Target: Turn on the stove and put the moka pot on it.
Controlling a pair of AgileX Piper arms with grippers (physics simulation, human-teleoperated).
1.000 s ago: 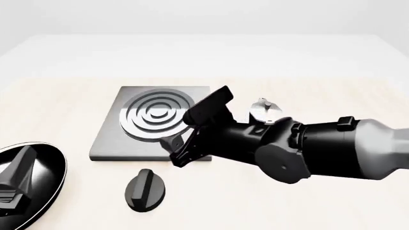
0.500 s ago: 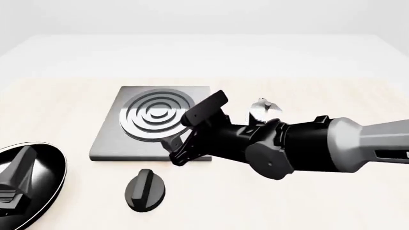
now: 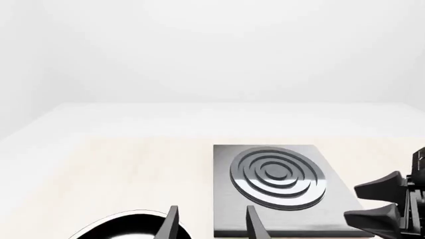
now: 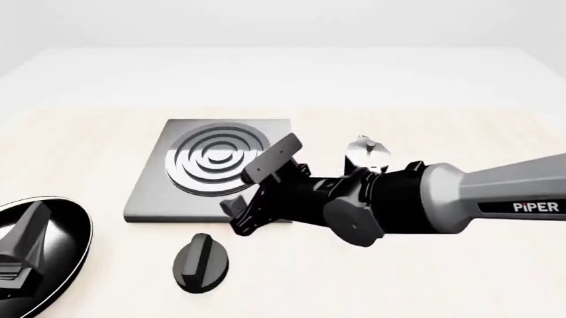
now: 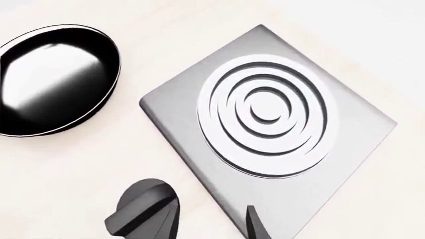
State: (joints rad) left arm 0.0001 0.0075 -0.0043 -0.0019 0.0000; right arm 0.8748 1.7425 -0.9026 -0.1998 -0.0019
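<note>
Left gripper (image 4: 20,248) over pan (image 4: 66,262), fingers spread. Knob (image 4: 201,262) on worktop (image 4: 425,278), near stove (image 4: 150,192). Right gripper (image 4: 256,189) spread, empty, over stove corner. Pot (image 4: 362,154) right of stove, mostly behind arm.

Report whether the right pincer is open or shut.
Open: the right pincer shows two spread fingers with nothing between them, above the stove's near edge.

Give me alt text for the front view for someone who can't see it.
The right arm's open claw reaches over the near edge of the grey stove, above the black knob. The moka pot stands behind the arm, and a black frying pan sits at the left.
</note>
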